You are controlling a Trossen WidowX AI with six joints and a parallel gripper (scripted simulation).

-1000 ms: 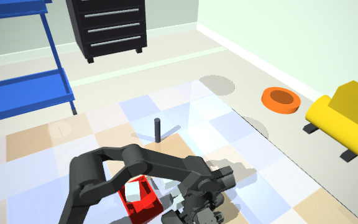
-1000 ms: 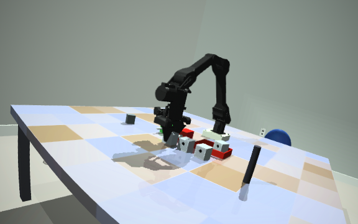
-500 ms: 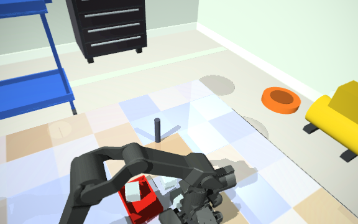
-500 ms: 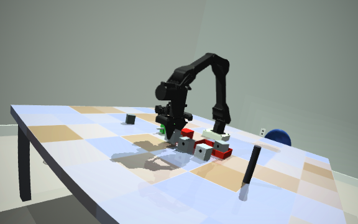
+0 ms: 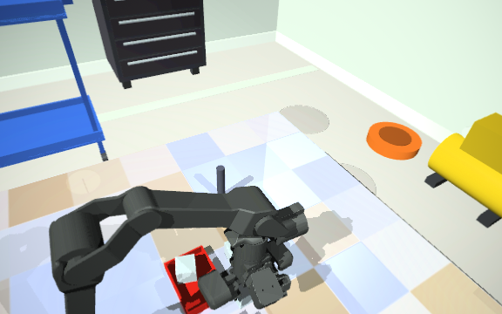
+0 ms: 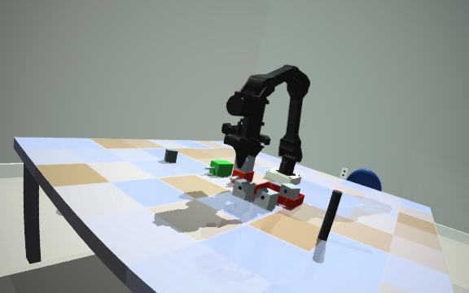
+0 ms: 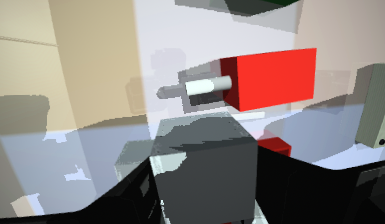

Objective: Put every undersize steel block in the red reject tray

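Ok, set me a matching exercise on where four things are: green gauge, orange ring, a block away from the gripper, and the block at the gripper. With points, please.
Things:
1. Green gauge [image 6: 221, 168] [image 7: 278, 3]
2. Orange ring [image 5: 375, 141]
3. Block with its hole facing the exterior camera [image 5: 186, 268] [image 6: 290, 191]
4. Block directly below the wrist [image 6: 250, 163] [image 7: 205, 180]

Places:
A. Between the fingers of the gripper [image 5: 244, 298] [image 6: 244, 163] [image 7: 205, 167]
B. In the red tray [image 5: 179, 290] [image 6: 291, 201] [image 7: 279, 145]
C. On the tabletop [image 6: 133, 199]
D. On the floor [image 5: 342, 148]

Pairs: 1-C, 2-D, 3-B, 4-A

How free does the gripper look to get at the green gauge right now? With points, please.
Probably not free: the gripper [image 5: 244, 301] [image 6: 244, 164] [image 7: 198, 150] is shut on a steel block [image 6: 246, 163] [image 7: 208, 175], though nothing visibly covers the green gauge [image 6: 221, 168].
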